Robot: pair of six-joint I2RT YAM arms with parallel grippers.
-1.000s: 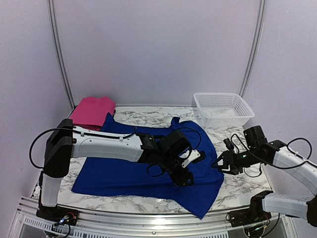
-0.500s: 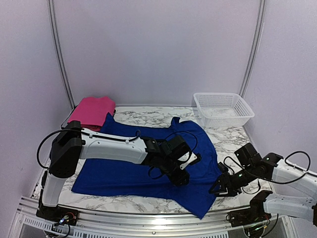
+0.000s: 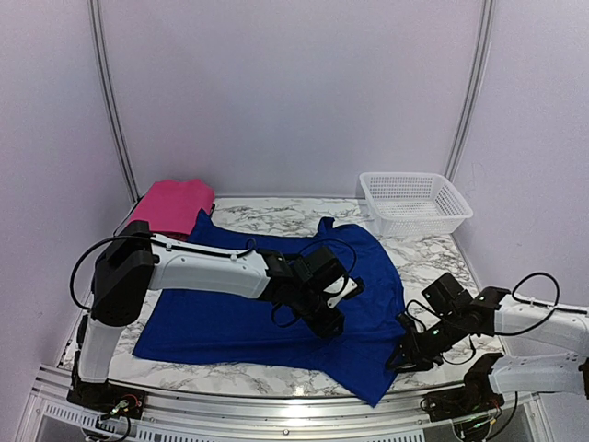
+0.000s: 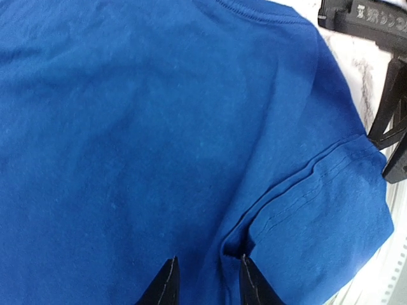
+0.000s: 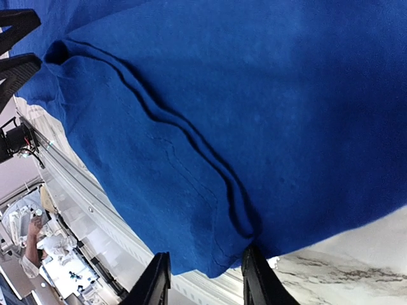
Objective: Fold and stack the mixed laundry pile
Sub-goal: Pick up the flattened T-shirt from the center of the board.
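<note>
The royal blue garment point(image 3: 230, 313) lies spread across the marble table, one corner hanging over the front edge. The magenta-pink garment point(image 3: 173, 206) sits folded at the back left. My left gripper point(image 3: 333, 322) is down on the blue cloth right of centre; in the left wrist view its jaws point(image 4: 206, 283) stand narrowly apart astride a raised fold by the sleeve seam point(image 4: 280, 203). My right gripper point(image 3: 398, 359) is at the garment's right edge; in the right wrist view its jaws point(image 5: 203, 279) stand apart around the blue sleeve corner point(image 5: 216, 254).
A white mesh basket point(image 3: 414, 204) stands at the back right. Bare marble point(image 3: 276, 216) shows behind the blue garment and at its right point(image 5: 356, 254). The table's front rail point(image 3: 276, 405) runs just below the hanging cloth. The two grippers are close together.
My right arm came down and forward to the blue garment's right edge. My left gripper slid slightly left on the cloth. Both pairs of jaws have narrowed.
</note>
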